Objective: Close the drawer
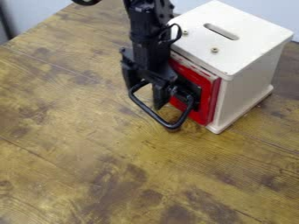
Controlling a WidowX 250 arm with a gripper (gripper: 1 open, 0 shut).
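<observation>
The red drawer (200, 94) sits in the front of a pale wooden cube casing (239, 61) with a slot on top. Its red front is almost flush with the casing. Its large black wire loop handle (156, 114) sticks out toward the table. My black gripper (156, 84) hangs from above right in front of the drawer face, over the loop handle, touching or nearly touching the front. The fingers overlap the black plate, so I cannot tell whether they are open or shut.
The casing stands on a worn wooden table (82, 166). A dark object (6, 22) shows at the far left edge.
</observation>
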